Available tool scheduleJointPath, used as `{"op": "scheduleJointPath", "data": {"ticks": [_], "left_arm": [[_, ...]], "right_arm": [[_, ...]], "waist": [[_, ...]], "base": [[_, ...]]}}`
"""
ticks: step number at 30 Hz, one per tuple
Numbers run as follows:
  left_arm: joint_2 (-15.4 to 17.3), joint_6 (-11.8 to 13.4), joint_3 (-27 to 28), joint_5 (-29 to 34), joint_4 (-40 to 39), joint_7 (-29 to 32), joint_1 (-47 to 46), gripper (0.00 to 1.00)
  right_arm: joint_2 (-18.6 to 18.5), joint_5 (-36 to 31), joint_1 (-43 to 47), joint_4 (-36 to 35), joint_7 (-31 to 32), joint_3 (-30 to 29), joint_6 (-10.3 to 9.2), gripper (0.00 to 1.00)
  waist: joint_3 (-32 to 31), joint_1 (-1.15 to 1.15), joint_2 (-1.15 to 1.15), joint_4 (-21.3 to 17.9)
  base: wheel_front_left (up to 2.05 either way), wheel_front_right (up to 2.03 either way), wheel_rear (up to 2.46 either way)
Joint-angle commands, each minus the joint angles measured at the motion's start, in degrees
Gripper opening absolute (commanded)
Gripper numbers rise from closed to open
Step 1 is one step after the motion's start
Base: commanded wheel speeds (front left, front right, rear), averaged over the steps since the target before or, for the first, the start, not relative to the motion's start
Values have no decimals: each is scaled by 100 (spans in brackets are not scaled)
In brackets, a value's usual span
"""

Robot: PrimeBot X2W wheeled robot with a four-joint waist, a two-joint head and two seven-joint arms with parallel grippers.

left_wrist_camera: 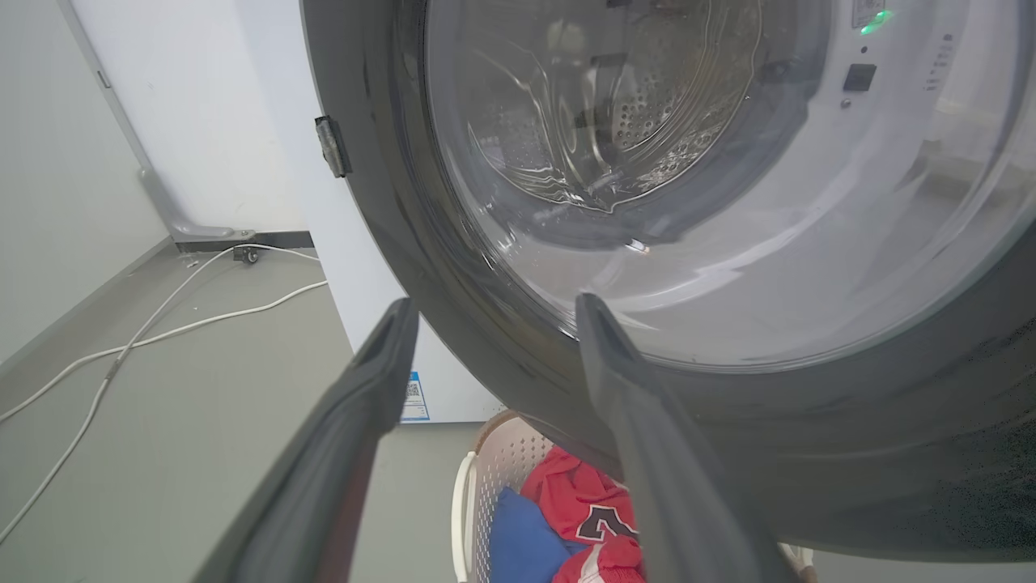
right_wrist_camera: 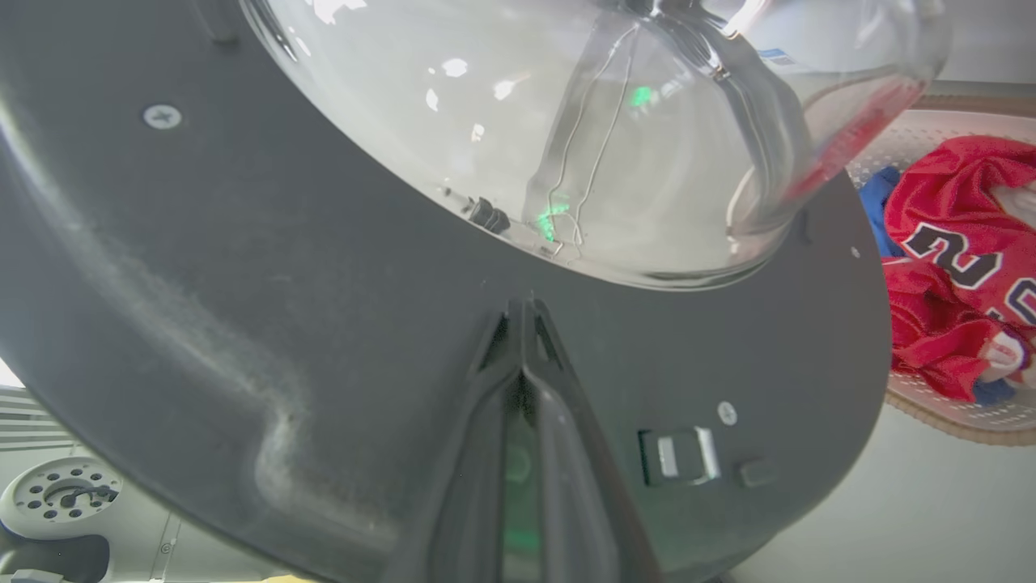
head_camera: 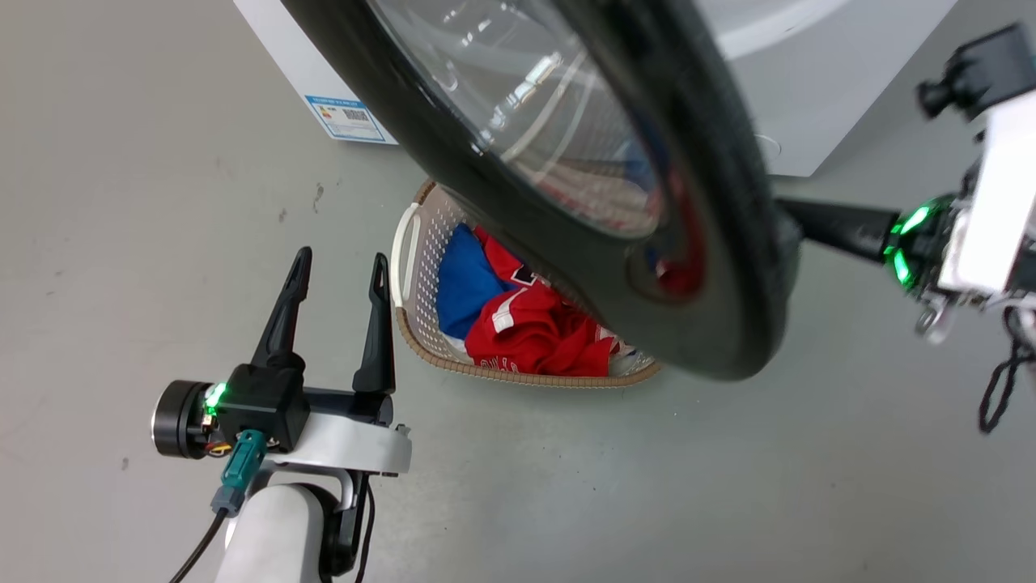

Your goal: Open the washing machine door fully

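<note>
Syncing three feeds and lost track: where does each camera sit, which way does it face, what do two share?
Head view: on the head, facing down at the floor; washing machine door, left gripper open, right gripper at the door's rim.
Left wrist view: along spread fingers toward the door's outer glass.
Right wrist view: along closed fingers touching the door's inner face.
Shared: both wrist views catch the laundry basket of red and blue clothes.

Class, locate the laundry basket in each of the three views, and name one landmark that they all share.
Head view: the laundry basket is at centre, on the floor, its right part hidden behind the washing machine door.
Left wrist view: bottom centre, below the door's rim.
Right wrist view: right edge, beyond the door's rim.
Shared landmark: the door's black rim, which overlaps the basket in every view.
</note>
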Motion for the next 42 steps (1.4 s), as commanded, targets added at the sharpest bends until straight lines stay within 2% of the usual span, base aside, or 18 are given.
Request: {"op": "scheduleJointPath", "data": {"ticks": [1, 11, 32, 42], "left_arm": [[-8, -1, 17, 30, 6, -14, 66, 100], [-8, 4, 47, 78, 35, -14, 277, 100], [-8, 28, 37, 142, 51, -14, 631, 100], [-8, 42, 93, 194, 81, -14, 854, 100]], "right_arm": [[53, 57, 164, -76, 23, 39, 2, 0], [470, 217, 1030, -552, -131, 299, 2, 0], [1399, 67, 1884, -438, -161, 859, 9, 0], [1560, -73, 2393, -469, -771, 449, 8, 0]], "waist": [[-53, 0, 0, -7], [-413, 0, 0, -37], [-960, 0, 0, 69], [-1287, 0, 0, 75]], "base": [[0, 0, 0], [0, 0, 0], [0, 0, 0], [0, 0, 0]]}}
